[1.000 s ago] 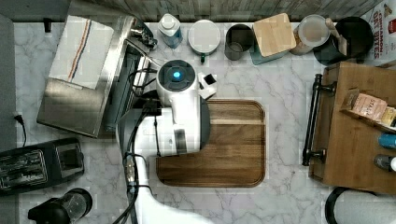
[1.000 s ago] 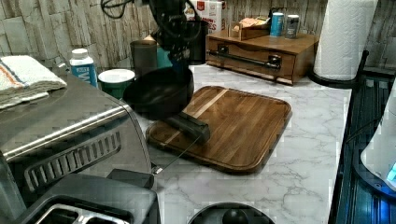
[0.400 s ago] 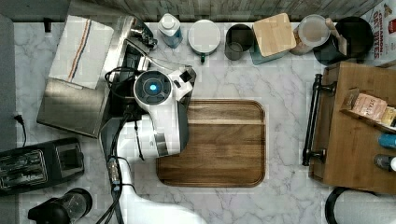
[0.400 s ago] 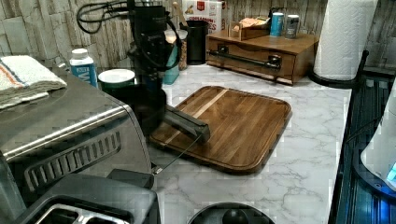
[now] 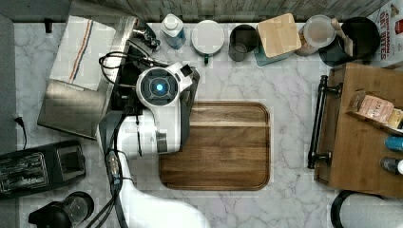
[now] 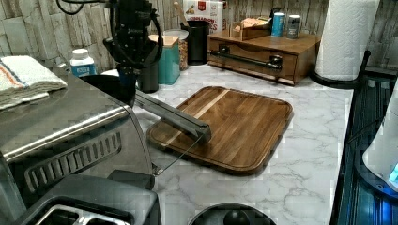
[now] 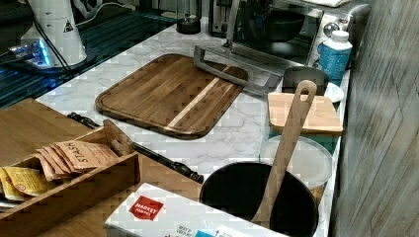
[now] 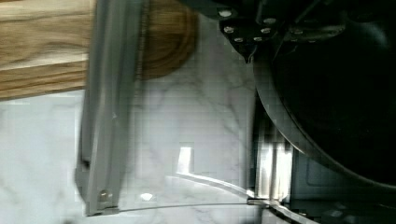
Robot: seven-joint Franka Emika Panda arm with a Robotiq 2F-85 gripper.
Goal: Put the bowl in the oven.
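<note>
In the top view we see the arm's round head over the open oven [image 5: 71, 111], a striped towel [image 5: 83, 52] on its roof, and a box [image 5: 390, 23] reading "OAT BITES" at the top view's right edge.

In the left view the gripper [image 6: 126, 77] reaches down to the bowl [image 6: 109, 86] at the oven's mouth, above the lowered glass door [image 6: 173, 117]; a box [image 6: 202, 9] at the back reads "CINNAMON".

In the right view the bowl is held at the oven's mouth; we read "STASH" on tea packets [image 7: 79, 155] and "MARKET PANTRY" on a box [image 7: 163, 212].

In the wrist view the bowl's rim lies past the door's handle bar [image 8: 109, 107]. The jaws are closed on the rim.
</note>
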